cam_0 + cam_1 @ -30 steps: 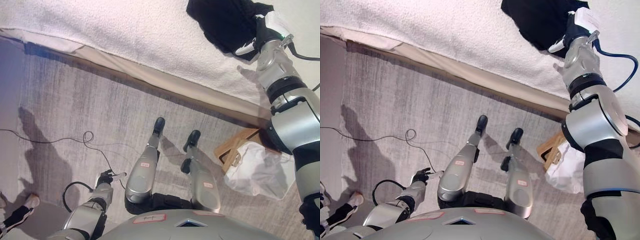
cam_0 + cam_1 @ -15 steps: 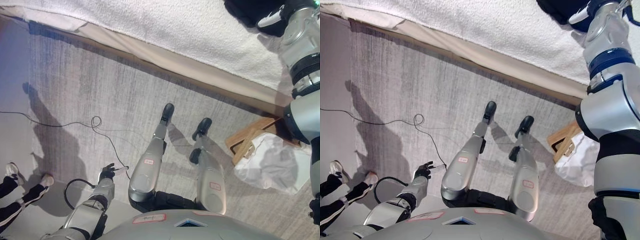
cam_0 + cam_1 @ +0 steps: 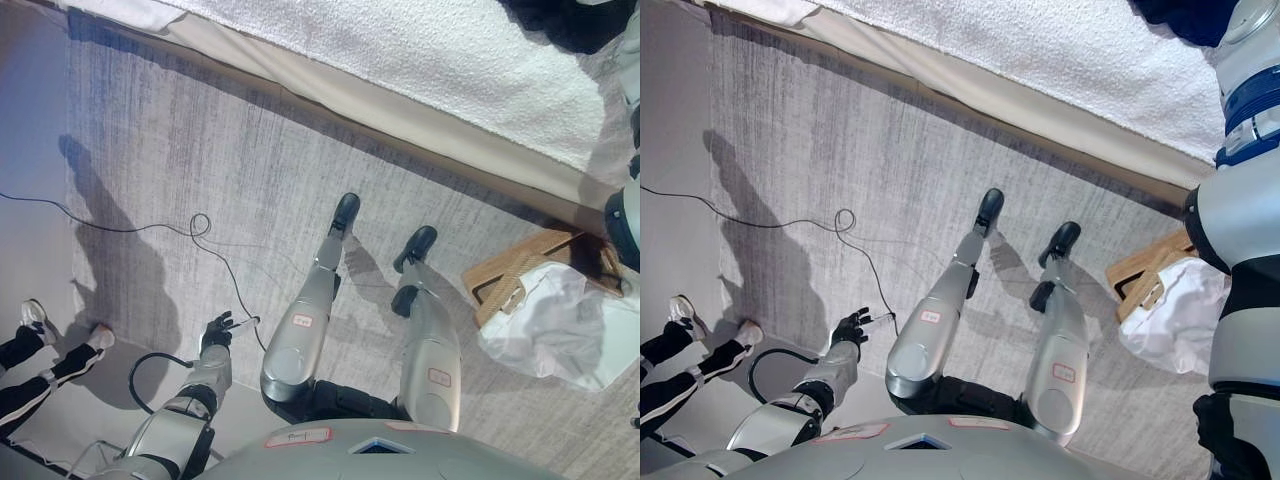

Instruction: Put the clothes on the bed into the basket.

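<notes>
A black garment point(image 3: 572, 22) lies on the bed's white cover point(image 3: 420, 50) at the top right, cut off by the top edge; it also shows in the right eye view point(image 3: 1180, 14). The wooden basket point(image 3: 515, 272) with a white liner point(image 3: 560, 330) stands on the floor at the right, beside the bed. My right arm point(image 3: 1252, 80) reaches up past the top edge towards the garment, and its hand is out of view. My left hand point(image 3: 217, 329) hangs low at the lower left over the floor, fingers relaxed and empty.
The bed's beige edge point(image 3: 400, 110) runs slantwise across the top. A grey carpet point(image 3: 200, 150) fills the middle. A person's legs in dark trousers and white shoes point(image 3: 45, 345) stand at the left edge. A thin cable point(image 3: 120, 228) lies on the floor.
The whole picture has shifted: the bed and black garment slid up, so the camera has moved. My right hand has left the top edge. The person's legs show further in.
</notes>
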{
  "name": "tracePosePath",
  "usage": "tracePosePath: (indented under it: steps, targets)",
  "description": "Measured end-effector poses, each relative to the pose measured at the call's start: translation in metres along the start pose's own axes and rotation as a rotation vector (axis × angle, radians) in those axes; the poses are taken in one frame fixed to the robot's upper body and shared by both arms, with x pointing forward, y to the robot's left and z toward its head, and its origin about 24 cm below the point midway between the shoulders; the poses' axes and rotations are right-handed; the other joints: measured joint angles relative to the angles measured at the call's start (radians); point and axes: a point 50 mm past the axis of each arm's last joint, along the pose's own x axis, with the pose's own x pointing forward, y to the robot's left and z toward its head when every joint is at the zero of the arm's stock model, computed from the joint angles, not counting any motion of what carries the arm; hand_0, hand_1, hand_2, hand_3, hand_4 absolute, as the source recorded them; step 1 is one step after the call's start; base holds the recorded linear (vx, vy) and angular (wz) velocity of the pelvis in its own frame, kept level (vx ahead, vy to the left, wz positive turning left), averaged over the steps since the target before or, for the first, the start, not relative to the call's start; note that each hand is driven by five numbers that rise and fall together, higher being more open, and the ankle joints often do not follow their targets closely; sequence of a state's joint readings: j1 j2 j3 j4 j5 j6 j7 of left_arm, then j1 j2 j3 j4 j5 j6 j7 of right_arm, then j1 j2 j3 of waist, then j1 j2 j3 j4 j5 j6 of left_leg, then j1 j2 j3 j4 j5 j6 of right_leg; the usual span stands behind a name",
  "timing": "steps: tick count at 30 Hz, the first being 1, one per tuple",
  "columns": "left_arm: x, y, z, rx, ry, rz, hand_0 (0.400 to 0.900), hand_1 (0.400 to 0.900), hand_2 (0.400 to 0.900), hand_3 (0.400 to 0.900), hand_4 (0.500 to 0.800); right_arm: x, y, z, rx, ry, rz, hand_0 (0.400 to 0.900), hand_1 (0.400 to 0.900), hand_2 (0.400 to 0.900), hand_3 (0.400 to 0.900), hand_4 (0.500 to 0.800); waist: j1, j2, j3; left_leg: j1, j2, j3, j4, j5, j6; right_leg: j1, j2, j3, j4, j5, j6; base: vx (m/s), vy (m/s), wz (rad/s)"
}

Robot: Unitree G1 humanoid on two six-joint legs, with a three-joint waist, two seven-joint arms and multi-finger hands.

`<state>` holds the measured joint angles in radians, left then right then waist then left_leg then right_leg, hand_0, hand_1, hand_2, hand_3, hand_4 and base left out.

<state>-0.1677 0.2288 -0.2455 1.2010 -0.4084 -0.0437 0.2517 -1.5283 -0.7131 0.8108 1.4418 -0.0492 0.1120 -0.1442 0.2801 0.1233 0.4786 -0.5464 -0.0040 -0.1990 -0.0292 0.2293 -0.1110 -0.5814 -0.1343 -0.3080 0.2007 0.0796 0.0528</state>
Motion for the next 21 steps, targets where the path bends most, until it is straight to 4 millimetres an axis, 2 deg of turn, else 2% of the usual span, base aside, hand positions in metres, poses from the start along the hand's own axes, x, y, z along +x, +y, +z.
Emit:
tracePosePath:
  steps: [13,21]
  targets:
    - [0.0002,0.0011,0.0004,-0.006,-0.002,0.004,0.9,0.9,0.9,0.9,0.8,-0.0003,0.003,0.0027,0.017,-0.012,0.028,0.4,0.4,0.4,0.4,0.5,0.001,0.001,0.0,0.022,0.0,0.008,0.0,0.007,0.003,0.01,-0.002,0.008,0.018,-0.001,-0.003,0.0,0.001,-0.01]
    - [0.001,0.0051,0.0011,-0.02,0.002,0.014,0.9,0.9,0.9,0.9,0.8,-0.0007,0.0071,0.0004,0.027,-0.008,0.043,0.4,0.4,0.4,0.4,0.5,-0.008,0.004,0.001,0.114,0.001,0.027,-0.008,0.003,0.006,0.097,0.0,0.027,-0.001,-0.006,-0.005,0.03,0.026,-0.17]
